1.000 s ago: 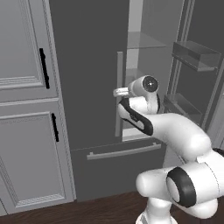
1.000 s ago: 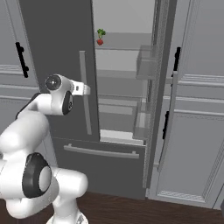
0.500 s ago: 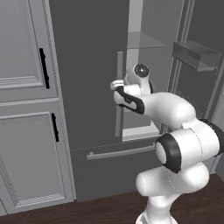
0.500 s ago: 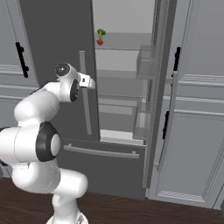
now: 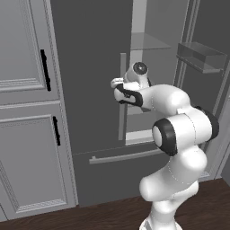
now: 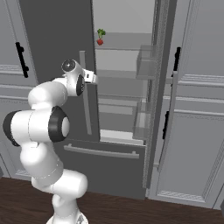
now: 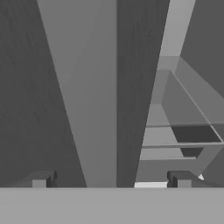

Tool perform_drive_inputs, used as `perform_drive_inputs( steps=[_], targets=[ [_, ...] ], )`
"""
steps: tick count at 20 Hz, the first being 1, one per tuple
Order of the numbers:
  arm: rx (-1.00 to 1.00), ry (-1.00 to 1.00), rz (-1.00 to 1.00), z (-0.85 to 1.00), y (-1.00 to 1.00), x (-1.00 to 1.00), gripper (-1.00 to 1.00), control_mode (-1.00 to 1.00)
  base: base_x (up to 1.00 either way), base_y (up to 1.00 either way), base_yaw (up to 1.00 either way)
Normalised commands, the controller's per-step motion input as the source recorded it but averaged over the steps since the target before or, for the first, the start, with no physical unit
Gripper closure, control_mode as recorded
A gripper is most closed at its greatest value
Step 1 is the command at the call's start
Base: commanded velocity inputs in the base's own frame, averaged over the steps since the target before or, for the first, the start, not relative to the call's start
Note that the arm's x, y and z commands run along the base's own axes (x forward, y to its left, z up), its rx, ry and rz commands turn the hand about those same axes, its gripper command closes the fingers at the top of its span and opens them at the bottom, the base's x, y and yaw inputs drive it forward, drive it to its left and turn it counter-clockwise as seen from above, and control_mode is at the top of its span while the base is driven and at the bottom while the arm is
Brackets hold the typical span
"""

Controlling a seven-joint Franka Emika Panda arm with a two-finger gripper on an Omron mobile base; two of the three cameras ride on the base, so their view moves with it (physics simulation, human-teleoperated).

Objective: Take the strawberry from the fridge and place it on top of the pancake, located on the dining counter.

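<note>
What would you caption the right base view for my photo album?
White robot arm reaches its fingers toward the closed left door's handle of a fridge holding a strawberry.

The left base view looks forward from behind the arm, with the fridge (image 5: pixel 94 103) straight ahead at 12 o'clock and paneled cabinets (image 5: pixel 27 112) toward 9 o'clock. The right base view faces the same fridge (image 6: pixel 127 87) from the other side, its open interior at 12 o'clock and cabinets (image 6: pixel 197 109) toward 3 o'clock. Both share the left door's bar handle (image 6: pixel 85 94). The hand view sits very close to that handle (image 7: pixel 94 96), looking along it.
</note>
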Motion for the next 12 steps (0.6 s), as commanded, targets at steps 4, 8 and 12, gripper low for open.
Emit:
perform_drive_inputs(
  steps=[4,8,12],
  targets=[
    [0.0,-0.03,0.0,-0.11,0.02,0.49,-1.0,-1.0,0.0,0.0,0.0],
    [0.0,-0.02,0.0,-0.12,0.01,0.45,-1.0,-1.0,0.0,0.0,0.0],
    [0.0,0.0,0.0,-0.21,0.08,0.62,1.0,-1.0,0.0,0.0,0.0]
  ],
)
